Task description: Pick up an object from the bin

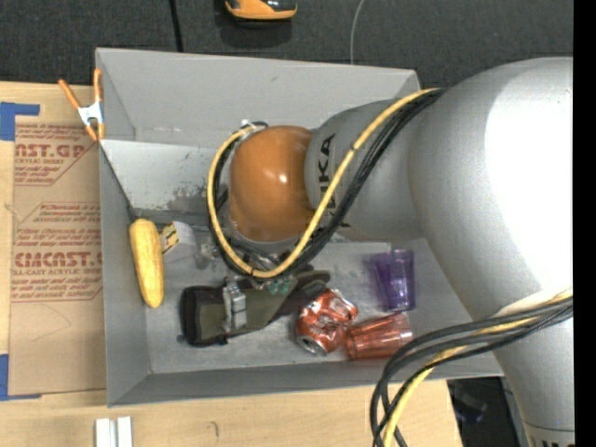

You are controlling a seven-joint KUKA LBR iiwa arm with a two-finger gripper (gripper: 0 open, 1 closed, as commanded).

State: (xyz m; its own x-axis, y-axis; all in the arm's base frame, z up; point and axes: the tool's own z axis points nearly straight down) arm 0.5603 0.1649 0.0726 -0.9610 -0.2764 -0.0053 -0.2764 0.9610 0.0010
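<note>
Hovering with the tool [235,307] under the orange wrist cover [270,182], just left of the crushed red can [323,322], over the can-side end of a dark olive pouch [200,317] lying flat on the floor of the bin [126,347] — cannot tell whether wide or narrow, nor whether touching the pouch. Likely trouble: pinching only a limp flap and losing it on the lift, or nudging the can into the red-orange cup [377,335] just right of it. Farther left of the can, a yellow ear of corn; up and right of the can, a purple cup [393,279] — both well apart from the tool, probably safe.
</note>
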